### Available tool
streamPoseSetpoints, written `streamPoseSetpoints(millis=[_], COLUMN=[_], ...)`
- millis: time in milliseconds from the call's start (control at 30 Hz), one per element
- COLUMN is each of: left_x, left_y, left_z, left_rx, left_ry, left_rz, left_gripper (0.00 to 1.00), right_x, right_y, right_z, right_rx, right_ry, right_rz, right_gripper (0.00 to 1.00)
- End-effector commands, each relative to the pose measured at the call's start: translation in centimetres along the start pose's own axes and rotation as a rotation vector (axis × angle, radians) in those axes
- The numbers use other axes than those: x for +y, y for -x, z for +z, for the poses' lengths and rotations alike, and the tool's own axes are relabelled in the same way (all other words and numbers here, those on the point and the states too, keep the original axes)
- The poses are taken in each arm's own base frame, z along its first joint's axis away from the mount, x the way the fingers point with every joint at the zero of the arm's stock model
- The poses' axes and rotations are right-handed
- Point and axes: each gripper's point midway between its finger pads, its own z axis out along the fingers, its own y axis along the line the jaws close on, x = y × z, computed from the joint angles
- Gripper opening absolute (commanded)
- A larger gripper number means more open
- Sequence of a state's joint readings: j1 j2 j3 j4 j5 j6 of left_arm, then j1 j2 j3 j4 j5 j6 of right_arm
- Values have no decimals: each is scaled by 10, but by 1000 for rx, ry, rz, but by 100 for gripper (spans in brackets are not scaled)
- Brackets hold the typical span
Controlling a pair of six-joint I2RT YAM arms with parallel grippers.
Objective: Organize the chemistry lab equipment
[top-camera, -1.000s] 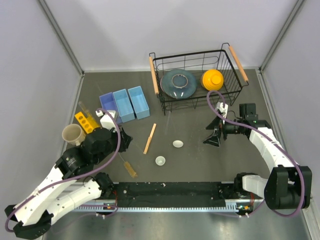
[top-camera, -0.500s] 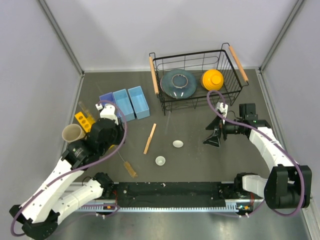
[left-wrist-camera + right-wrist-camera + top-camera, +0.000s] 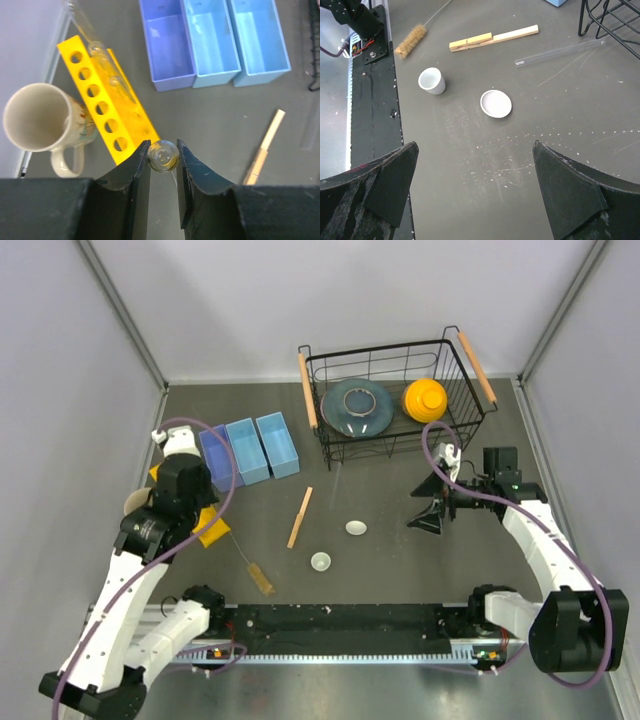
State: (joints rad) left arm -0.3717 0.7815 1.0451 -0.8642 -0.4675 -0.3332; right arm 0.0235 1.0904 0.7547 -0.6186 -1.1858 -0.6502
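The three blue bins (image 3: 215,40) lie ahead and to the right of your left gripper (image 3: 163,159). The yellow rack (image 3: 107,107) runs ahead-left, its near end just beside the left jaw, and the mug (image 3: 35,117) stands further left. That gripper is clamped on a clear glass tube (image 3: 162,156), seen end-on. Your right gripper (image 3: 474,147) hangs with jaws wide apart, holding nothing. Ahead of it lie the wooden stick (image 3: 493,38), a glass rod (image 3: 560,52), the brush (image 3: 410,40), a white cup (image 3: 431,80) and a white dish (image 3: 496,103).

Watch the tube: smooth glass in a narrow pinch may slide or tilt. If it comes down off a hole, it could strike the rack, jolt the second tube (image 3: 107,65) lying there, or crack.
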Motion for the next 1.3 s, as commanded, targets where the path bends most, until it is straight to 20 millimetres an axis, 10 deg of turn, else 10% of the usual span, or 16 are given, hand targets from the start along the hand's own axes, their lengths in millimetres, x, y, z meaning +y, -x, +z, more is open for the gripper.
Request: streamPoseSetpoints(millis=[0,800,1267], left_x=[14,47,48], left_y=[27,26,39], left_z=[6,69,55], left_rx=[-77,-39,-99], left_ry=[37,136,126], left_rz=[-18,-41,-60], left_gripper=[19,20,20], right_x=[5,4,3], right_y=[27,23,23], right_z=[-6,-4,-4], right_rx=[-62,-59,-57], right_ry=[20,29,29], right_rz=[-82,-66,-61], right_gripper=[98,98,98])
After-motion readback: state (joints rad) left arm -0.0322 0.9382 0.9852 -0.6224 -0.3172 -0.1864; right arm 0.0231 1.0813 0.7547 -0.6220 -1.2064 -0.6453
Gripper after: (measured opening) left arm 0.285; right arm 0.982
